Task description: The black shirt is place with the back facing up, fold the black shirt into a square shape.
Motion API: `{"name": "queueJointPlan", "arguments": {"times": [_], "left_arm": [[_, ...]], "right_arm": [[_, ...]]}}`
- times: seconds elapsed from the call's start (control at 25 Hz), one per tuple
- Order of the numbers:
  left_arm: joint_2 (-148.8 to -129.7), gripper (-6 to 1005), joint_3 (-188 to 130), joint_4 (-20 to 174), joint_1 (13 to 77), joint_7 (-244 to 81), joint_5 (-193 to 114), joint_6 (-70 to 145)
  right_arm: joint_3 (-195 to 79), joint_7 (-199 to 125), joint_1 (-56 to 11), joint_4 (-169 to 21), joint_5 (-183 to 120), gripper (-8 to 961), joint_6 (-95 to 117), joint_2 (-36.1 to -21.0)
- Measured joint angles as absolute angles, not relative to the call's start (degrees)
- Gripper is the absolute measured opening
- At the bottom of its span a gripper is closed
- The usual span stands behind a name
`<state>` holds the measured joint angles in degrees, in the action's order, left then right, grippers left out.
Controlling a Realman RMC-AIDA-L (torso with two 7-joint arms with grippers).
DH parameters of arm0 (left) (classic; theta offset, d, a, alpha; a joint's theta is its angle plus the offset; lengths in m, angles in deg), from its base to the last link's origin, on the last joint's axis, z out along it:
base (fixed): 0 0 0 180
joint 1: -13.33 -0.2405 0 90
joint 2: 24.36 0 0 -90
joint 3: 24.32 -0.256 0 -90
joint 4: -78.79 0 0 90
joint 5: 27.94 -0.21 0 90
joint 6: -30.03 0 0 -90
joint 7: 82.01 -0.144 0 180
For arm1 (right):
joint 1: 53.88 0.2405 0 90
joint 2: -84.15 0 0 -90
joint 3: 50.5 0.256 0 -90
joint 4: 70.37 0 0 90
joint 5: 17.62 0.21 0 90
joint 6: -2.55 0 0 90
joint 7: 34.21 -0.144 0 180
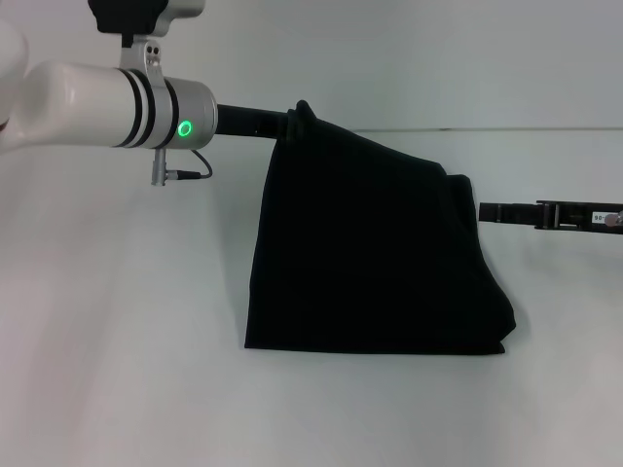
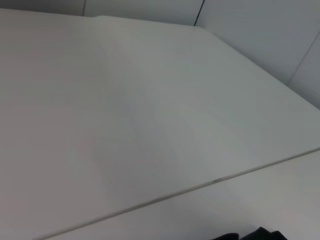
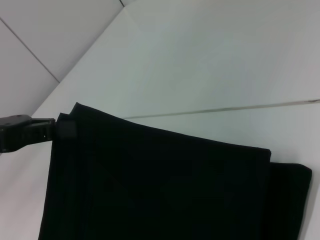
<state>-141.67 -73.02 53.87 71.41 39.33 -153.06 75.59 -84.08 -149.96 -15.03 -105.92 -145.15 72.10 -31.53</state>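
Note:
The black shirt [image 1: 370,263] lies folded in the middle of the white table, with its far left corner lifted. My left gripper [image 1: 292,122] reaches in from the left and is shut on that raised corner, so the cloth hangs down from it to the table. The right wrist view shows the same pinch: the left gripper [image 3: 55,131] clamps the corner of the black shirt [image 3: 160,190]. My right gripper [image 1: 484,212] hovers just off the shirt's right edge, a small gap away from the cloth. No lettering shows on the fabric.
The white table [image 1: 117,341] spreads out on all sides of the shirt. A thin seam line [image 1: 545,129] runs across the far side, with pale wall panels beyond. The white left forearm [image 1: 107,102] crosses the upper left.

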Motion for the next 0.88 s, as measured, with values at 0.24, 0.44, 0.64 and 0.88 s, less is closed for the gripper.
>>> {"name": "queueJointPlan", "arguments": {"times": [0.24, 0.44, 0.64, 0.88], "left_arm": [[-141.56, 23, -73.0, 53.8, 71.9, 39.3, -153.2, 75.6], [-141.78, 25, -73.0, 53.8, 71.8, 39.3, -153.4, 75.3], [-141.88, 27, -73.0, 53.8, 71.6, 39.3, -153.4, 75.1], [-141.98, 64, -73.0, 53.7, 71.5, 38.8, -153.6, 74.6]], "right_arm": [[-84.1, -150.0, -14.8, -106.0, -145.2, 759, 72.1, -31.51], [-84.2, -150.0, -14.6, -106.0, -145.2, 760, 72.1, -31.50], [-84.3, -150.0, -14.6, -106.0, -145.2, 760, 72.1, -31.50], [-84.3, -150.0, -14.6, -106.1, -145.2, 760, 72.1, -31.50]]}}
